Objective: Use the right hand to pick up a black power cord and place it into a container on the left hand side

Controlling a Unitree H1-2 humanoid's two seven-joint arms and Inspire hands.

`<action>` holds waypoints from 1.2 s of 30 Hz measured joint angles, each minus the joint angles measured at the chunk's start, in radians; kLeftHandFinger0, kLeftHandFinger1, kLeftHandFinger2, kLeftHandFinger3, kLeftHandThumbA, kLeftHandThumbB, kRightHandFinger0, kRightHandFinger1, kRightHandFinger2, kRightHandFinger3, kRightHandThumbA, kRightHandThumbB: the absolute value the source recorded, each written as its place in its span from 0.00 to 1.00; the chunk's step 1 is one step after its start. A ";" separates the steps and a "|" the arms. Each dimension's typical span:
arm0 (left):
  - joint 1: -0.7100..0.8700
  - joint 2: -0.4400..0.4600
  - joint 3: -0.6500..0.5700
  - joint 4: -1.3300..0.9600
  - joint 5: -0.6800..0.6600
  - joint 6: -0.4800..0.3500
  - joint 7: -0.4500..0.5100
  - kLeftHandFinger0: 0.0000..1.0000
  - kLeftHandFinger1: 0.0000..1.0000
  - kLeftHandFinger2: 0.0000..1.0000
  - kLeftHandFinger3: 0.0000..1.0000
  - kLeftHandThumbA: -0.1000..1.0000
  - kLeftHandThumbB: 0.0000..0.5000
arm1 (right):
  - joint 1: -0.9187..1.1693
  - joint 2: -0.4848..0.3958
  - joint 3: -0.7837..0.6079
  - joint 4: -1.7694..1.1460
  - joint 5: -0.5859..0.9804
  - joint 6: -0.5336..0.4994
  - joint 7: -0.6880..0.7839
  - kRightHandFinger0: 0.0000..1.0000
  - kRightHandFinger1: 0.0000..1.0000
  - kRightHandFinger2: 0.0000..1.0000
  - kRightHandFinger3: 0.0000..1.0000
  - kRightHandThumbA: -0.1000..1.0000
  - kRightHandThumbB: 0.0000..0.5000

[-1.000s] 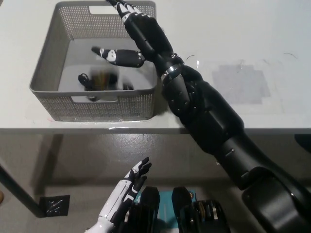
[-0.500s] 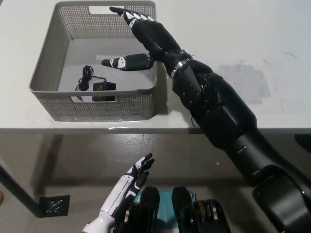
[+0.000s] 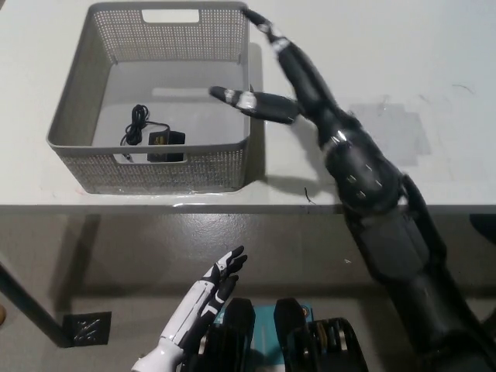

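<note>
Black right hand [image 3: 291, 81] now drawn back to the right, only partly past the right wall of the basket [image 3: 77, 101], where half a second ago it reached in over the middle. Fingers spread wide, holding nothing; one fingertip just over the right rim, another near the far right corner. Power cord [image 3: 147, 133] lying loose on the basket floor, front left, same spot as before. Basket unmoved on the desk [image 3: 387, 62]. White left hand [image 3: 205, 298] resting below the desk edge, open, unchanged.
</note>
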 measured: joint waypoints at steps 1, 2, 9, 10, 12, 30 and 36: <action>0.000 0.000 0.000 0.000 0.000 0.002 0.000 1.00 1.00 1.00 1.00 1.00 0.61 | 0.020 0.001 -0.011 -0.022 0.019 0.001 0.000 1.00 1.00 1.00 1.00 1.00 0.82; 0.000 0.000 0.001 0.000 0.000 0.004 0.000 1.00 1.00 1.00 1.00 1.00 0.61 | 0.050 0.003 -0.027 -0.053 0.041 0.001 0.000 1.00 1.00 1.00 1.00 1.00 0.83; 0.000 0.000 0.001 0.004 0.000 0.014 0.000 1.00 1.00 1.00 1.00 1.00 0.63 | 0.199 0.003 -0.101 -0.203 0.176 0.021 0.002 1.00 1.00 1.00 1.00 1.00 0.88; 0.000 0.000 0.001 0.006 0.000 0.015 0.000 1.00 1.00 1.00 1.00 1.00 0.61 | 0.216 0.003 -0.108 -0.218 0.191 0.023 0.002 1.00 1.00 1.00 1.00 1.00 0.89; 0.000 0.000 0.001 0.010 0.000 0.017 0.000 1.00 1.00 1.00 1.00 1.00 0.59 | 0.261 0.002 -0.122 -0.253 0.230 0.027 0.005 1.00 1.00 1.00 1.00 1.00 0.89; -0.025 -0.007 0.012 0.030 -0.001 0.021 0.001 1.00 1.00 1.00 1.00 1.00 0.58 | 0.669 0.023 -0.161 -0.312 0.570 0.075 0.146 1.00 1.00 1.00 1.00 0.99 0.77; -0.049 -0.013 0.016 0.030 -0.006 0.020 0.003 1.00 1.00 1.00 1.00 1.00 0.53 | 0.758 0.073 -0.158 -0.180 0.679 0.085 0.237 1.00 1.00 1.00 1.00 1.00 0.64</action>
